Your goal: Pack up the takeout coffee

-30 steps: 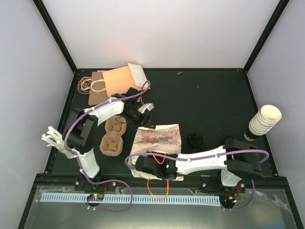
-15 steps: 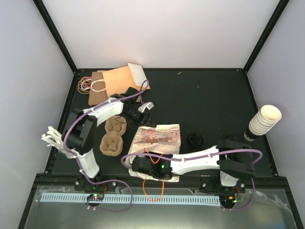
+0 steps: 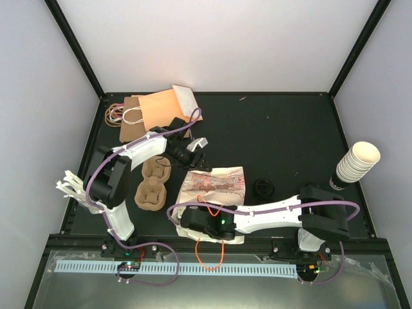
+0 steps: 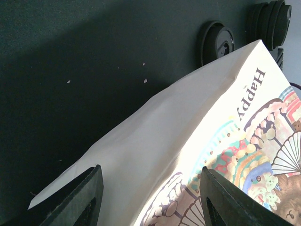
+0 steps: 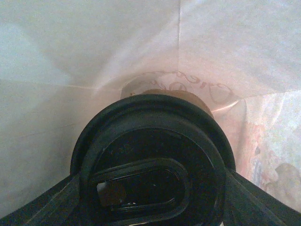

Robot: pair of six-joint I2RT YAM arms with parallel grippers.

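Note:
The takeout coffee (image 5: 188, 96) is a tan paper cup under a black lid (image 5: 150, 155), lying inside the white printed paper bag (image 3: 215, 187). My right gripper (image 5: 150, 188) is shut on the cup, one finger on each side of the lid. In the top view its fingers are hidden in the bag's near mouth. My left gripper (image 3: 195, 153) hovers over the bag's far left corner. In the left wrist view the left gripper (image 4: 150, 197) stands open, with the bag's paper (image 4: 178, 132) spread under and past both fingers.
A stack of cream cups (image 3: 357, 161) stands at the right edge, and a loose black lid (image 3: 262, 188) lies beside the bag. A cardboard cup carrier (image 3: 152, 183) lies to the bag's left. Brown and orange bags (image 3: 151, 112) lie at the back left.
The right wrist slid a little left at the bag's mouth, then part of the way back. The left arm and the bag stay where they were.

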